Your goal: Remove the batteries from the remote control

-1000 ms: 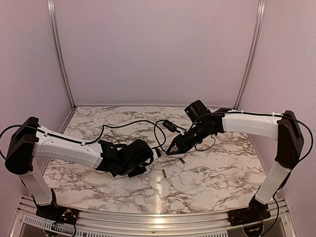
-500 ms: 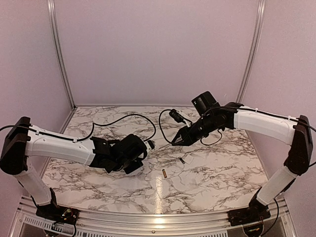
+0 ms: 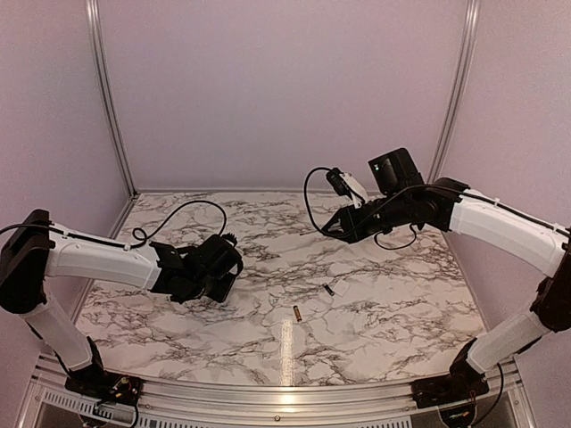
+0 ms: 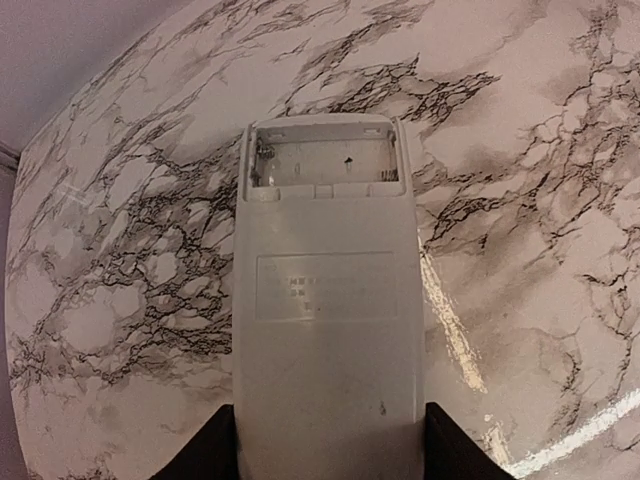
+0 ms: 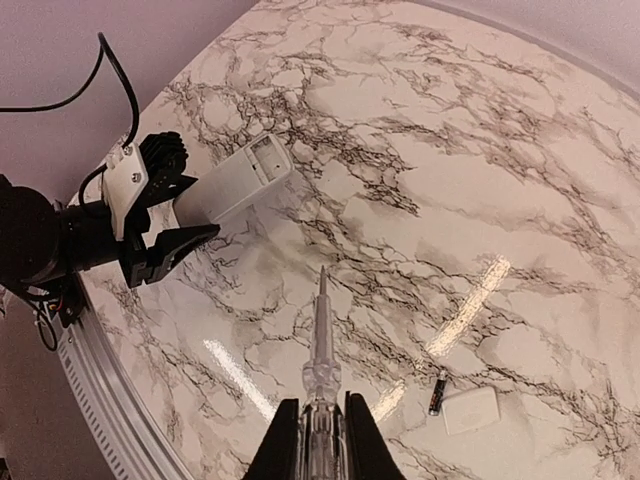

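My left gripper (image 4: 327, 442) is shut on the white remote control (image 4: 325, 330), held by its lower end above the marble table. Its open battery compartment (image 4: 325, 165) at the far end looks empty. In the top view the left gripper (image 3: 217, 275) sits at the left and hides most of the remote. One battery (image 3: 296, 313) with a brass end and a second battery (image 3: 329, 290) lie on the table between the arms. My right gripper (image 5: 322, 432) is shut on a clear pointed tool (image 5: 320, 335), raised at the right rear (image 3: 335, 225).
A small flat white cover piece (image 5: 470, 410) lies next to one battery (image 5: 437, 392). The right wrist view also shows the remote (image 5: 232, 182) in the left gripper (image 5: 150, 215). Black cables loop over the back of the table (image 3: 268, 209). Pink walls close in three sides.
My left arm has drawn back to the left with the remote. My right arm has lifted up and back to the right with the clear tool. The batteries have stayed put.
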Robot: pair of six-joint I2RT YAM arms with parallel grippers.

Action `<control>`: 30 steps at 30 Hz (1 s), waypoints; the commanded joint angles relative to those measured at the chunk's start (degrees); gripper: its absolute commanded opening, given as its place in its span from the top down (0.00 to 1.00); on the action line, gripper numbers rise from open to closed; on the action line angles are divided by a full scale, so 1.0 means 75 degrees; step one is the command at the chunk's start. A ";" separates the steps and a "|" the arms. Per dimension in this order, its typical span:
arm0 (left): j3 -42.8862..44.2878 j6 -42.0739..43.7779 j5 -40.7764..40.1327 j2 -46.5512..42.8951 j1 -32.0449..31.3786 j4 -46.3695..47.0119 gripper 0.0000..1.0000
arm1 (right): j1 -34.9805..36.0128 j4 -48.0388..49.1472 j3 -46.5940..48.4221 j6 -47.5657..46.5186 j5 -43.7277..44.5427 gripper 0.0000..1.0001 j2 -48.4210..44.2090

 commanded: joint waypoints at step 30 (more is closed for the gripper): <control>-0.2134 -0.2590 0.0981 -0.0173 0.0586 0.1713 0.31 | 0.0020 0.2221 -0.1824 0.1794 0.2602 1.00 -0.0847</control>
